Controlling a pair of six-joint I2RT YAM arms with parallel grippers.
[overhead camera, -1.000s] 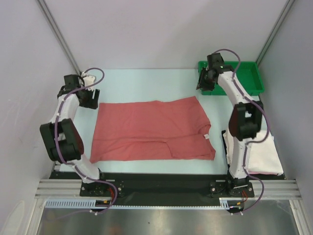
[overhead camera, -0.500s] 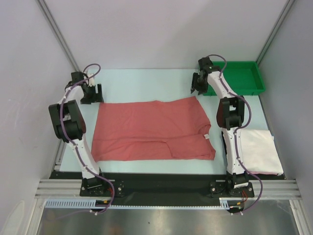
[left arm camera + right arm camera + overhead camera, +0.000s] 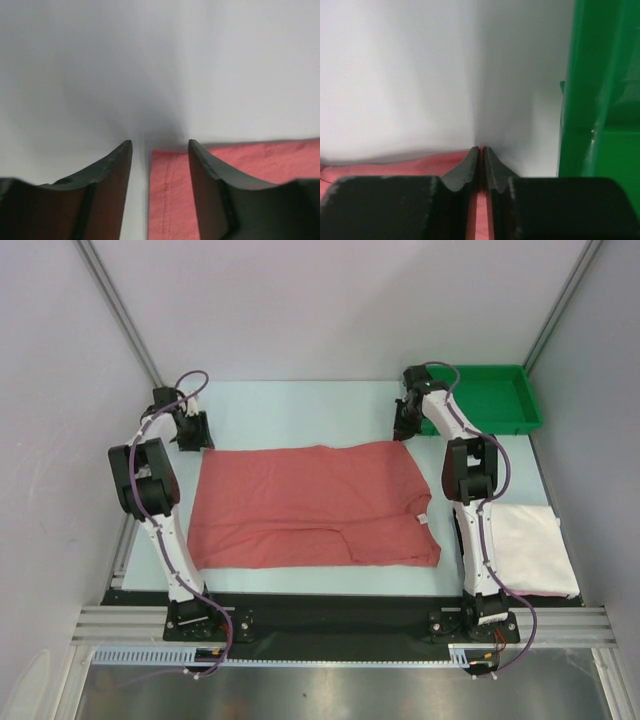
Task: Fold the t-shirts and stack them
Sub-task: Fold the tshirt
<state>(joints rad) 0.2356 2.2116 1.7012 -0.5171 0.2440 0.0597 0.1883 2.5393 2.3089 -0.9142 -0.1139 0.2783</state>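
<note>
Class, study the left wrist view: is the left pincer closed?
No, the left pincer stands open, with a wide gap in which the corner of the salmon-red t-shirt shows.

A robotics lab test cell; plain pale-grey panels (image 3: 330, 310) box in a light table (image 3: 300, 405) on three sides, with slanting metal struts (image 3: 116, 305) at upper left and upper right; along the bottom edge a left arm (image 3: 150, 490) and a right arm (image 3: 475, 480) — white, trailing purple cables (image 3: 190, 380) — are bolted to a black plate (image 3: 330, 612) on an aluminium rail (image 3: 110, 625).
</note>
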